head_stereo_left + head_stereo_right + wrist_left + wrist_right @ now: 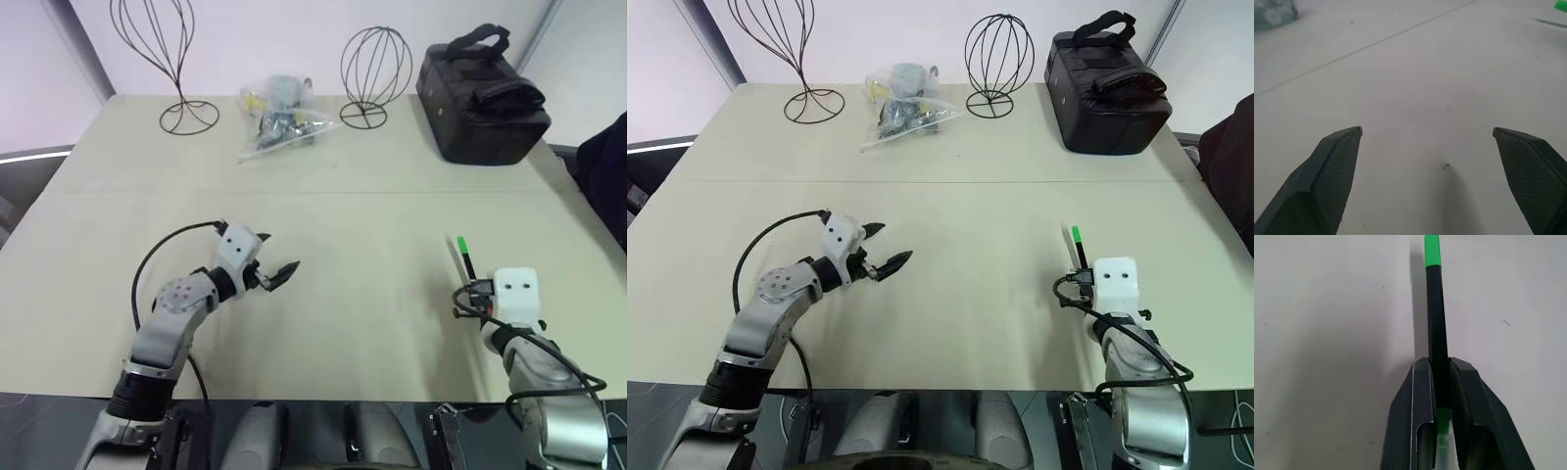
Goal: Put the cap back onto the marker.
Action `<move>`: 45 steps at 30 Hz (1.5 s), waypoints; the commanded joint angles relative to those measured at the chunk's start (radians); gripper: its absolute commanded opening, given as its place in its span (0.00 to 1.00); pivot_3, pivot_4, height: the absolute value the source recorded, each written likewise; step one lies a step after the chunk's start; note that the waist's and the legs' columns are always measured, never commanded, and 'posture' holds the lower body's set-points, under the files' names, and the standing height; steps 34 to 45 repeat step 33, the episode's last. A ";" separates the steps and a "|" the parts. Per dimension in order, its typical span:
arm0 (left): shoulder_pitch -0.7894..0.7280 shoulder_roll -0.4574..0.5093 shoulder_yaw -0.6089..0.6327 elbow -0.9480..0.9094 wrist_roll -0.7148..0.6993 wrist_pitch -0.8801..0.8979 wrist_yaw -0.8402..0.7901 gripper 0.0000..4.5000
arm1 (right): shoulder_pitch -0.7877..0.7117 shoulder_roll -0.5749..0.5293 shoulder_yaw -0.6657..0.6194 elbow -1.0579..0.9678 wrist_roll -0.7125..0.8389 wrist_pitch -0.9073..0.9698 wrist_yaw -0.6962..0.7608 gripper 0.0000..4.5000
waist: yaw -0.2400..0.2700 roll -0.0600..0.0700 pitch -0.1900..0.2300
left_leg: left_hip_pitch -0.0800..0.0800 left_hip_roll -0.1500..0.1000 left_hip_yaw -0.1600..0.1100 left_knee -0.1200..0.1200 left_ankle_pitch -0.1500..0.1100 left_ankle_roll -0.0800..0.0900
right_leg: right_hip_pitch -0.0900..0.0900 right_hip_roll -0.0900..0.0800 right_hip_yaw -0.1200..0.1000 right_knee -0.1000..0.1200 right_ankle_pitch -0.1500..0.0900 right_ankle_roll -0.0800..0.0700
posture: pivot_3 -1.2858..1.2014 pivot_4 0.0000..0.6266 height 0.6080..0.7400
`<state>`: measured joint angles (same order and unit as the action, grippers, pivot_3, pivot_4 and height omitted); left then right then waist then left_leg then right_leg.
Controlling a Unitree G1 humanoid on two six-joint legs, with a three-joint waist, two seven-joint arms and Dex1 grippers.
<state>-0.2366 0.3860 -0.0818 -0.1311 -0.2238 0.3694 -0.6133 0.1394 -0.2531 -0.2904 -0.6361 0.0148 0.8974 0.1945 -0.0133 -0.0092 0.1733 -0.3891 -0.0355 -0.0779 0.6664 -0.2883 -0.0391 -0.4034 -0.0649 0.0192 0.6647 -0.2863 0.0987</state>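
Right hand (1439,382) pinching the marker (1435,318); left hand (277,273) spread and holding nothing.

In the right wrist view the 2 black fingers (1413,411) are pressed onto the black marker, whose green end juts out past the fingertips over the table (372,215); another bit of green sits low between the fingers, and whether that is the cap cannot be told. In the eye views the marker sits at right of centre, rising from the right hand toward the upper part of the frame. The left hand hovers at lower left of centre, its fingers (1334,166) wide apart above bare table. Along the top edge stand 2 wire stands (181,59), a clear plastic bag (277,117) stuffed with small items too jumbled to name, and a closed black bag (482,93) at upper right.
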 commanded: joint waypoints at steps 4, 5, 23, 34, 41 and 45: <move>-0.001 -0.009 -0.001 -0.052 -0.013 0.017 0.014 1.00 | -0.007 -0.009 -0.017 0.016 0.023 -0.045 -0.001 0.28 | 0.000 0.000 0.000 | 0.000 0.000 0.000 0.000 0.000 0.000 | 0.000 0.000 0.000 0.000 0.000 0.000 | 0.52 0.24 1.00; 0.000 -0.012 -0.004 -0.059 -0.015 0.027 0.015 1.00 | -0.008 -0.009 -0.016 0.020 0.024 -0.048 -0.002 0.39 | 0.000 0.000 0.000 | 0.000 0.000 0.000 0.000 0.000 0.000 | 0.000 0.000 0.000 0.000 0.000 0.000 | 0.52 0.24 1.00; -0.038 -0.007 0.004 -0.009 0.017 -0.123 -0.002 1.00 | 0.085 -0.262 0.046 -0.382 0.087 0.028 0.164 0.97 | 0.002 0.001 0.000 | 0.000 0.000 0.000 0.000 0.000 0.000 | 0.001 0.000 0.000 -0.001 0.000 0.000 | 0.52 0.24 1.00; 0.021 0.011 0.042 -0.065 -0.040 -0.127 -0.038 1.00 | 0.285 -0.323 0.110 -0.411 0.179 -0.240 0.166 0.97 | 0.003 0.000 0.000 | 0.001 0.000 0.000 0.000 0.000 0.000 | 0.002 -0.001 0.000 -0.002 0.000 0.000 | 0.52 0.24 1.00; 0.021 0.011 0.042 -0.065 -0.040 -0.127 -0.038 1.00 | 0.285 -0.323 0.110 -0.411 0.179 -0.240 0.166 0.97 | 0.003 0.000 0.000 | 0.001 0.000 0.000 0.000 0.000 0.000 | 0.002 -0.001 0.000 -0.002 0.000 0.000 | 0.52 0.24 1.00; 0.021 0.011 0.042 -0.065 -0.040 -0.127 -0.038 1.00 | 0.285 -0.323 0.110 -0.411 0.179 -0.240 0.166 0.97 | 0.003 0.000 0.000 | 0.001 0.000 0.000 0.000 0.000 0.000 | 0.002 -0.001 0.000 -0.002 0.000 0.000 | 0.52 0.24 1.00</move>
